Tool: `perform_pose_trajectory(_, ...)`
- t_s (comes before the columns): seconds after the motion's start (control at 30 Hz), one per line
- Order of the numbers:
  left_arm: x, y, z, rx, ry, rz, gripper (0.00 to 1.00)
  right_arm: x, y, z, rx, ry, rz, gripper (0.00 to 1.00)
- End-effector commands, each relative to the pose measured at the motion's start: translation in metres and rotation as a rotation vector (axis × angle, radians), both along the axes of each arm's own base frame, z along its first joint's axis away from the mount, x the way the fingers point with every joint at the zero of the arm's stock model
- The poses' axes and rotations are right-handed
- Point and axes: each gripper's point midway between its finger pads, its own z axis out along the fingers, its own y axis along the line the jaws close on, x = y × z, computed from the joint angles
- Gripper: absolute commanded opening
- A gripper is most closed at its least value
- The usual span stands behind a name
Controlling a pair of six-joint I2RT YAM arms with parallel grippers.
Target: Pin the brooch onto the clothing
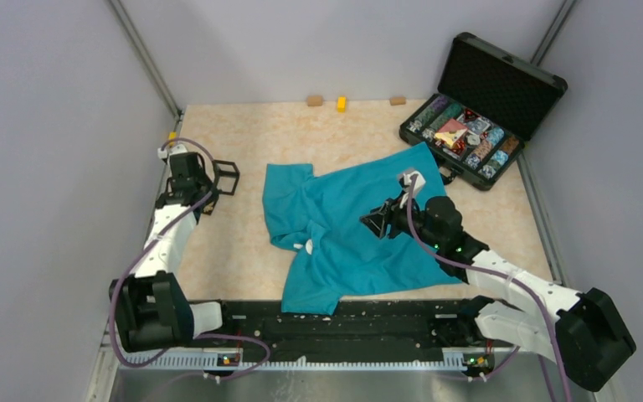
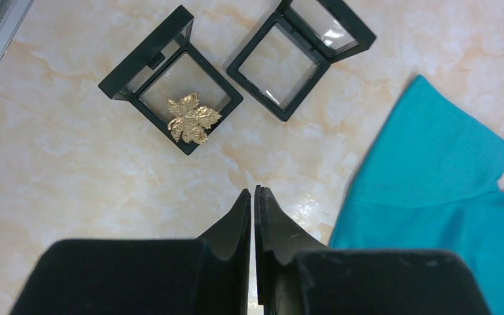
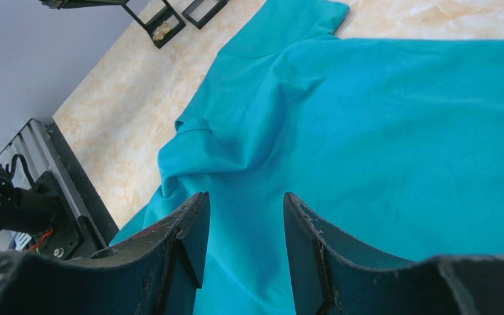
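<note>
Two arms in play here. The left end effector [image 2: 254,193] has its fingers pressed right together with nothing between them, and it hangs over bare worktop [image 1: 234,134]. Just beyond its tips sit two little black display boxes, both flipped open. The left box [image 2: 147,59] has a gold leaf ornament [image 2: 192,118] lying in it, and the right box [image 2: 236,65] shows only its clear film.

The teal T-shirt [image 1: 335,201] lies rumpled in the middle of the worktop, with one sleeve reaching out toward those boxes without touching them. The right end effector [image 3: 243,203] is above the shirt's body with its fingers spread partway, and I see only fabric in the gap between them, nothing pinched.

Off in the far right corner there's an open black case [image 1: 502,84] full of multicoloured trinkets, well apart from the shirt's middle. I honestly can't pick out the brooch in any view; it's too small to tell.
</note>
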Motion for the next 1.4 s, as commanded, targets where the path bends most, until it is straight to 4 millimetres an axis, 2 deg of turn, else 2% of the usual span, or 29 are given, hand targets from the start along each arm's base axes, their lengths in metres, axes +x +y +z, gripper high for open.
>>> perform_pose_trajectory(0.0,0.007,0.011,-0.015,0.029,0.066,0.031,0.12,0.007,0.007,0.023,0.066,-0.034,0.011,0.47)
perform_pose_trajectory(0.17,0.022,0.023,-0.036,0.058,0.195,0.059,0.14,0.006,0.004,0.023,0.069,-0.046,0.003,0.47)
perform_pose_trajectory(0.3,0.041,0.035,-0.041,0.092,0.19,0.097,0.15,0.005,0.002,0.021,0.053,-0.057,-0.001,0.47)
perform_pose_trajectory(0.53,0.052,0.06,-0.059,0.122,0.234,0.157,0.17,0.004,-0.002,0.016,0.045,-0.06,-0.014,0.47)
perform_pose_trajectory(0.8,0.063,0.068,-0.072,0.13,0.254,0.16,0.19,0.006,-0.001,0.012,0.033,-0.053,-0.013,0.47)
perform_pose_trajectory(1.03,0.062,0.072,-0.08,0.12,0.268,0.166,0.19,0.007,0.0,0.01,0.03,-0.048,-0.015,0.47)
perform_pose_trajectory(1.37,0.065,0.067,-0.09,0.082,0.283,0.137,0.18,0.007,0.0,0.01,0.03,-0.047,-0.013,0.47)
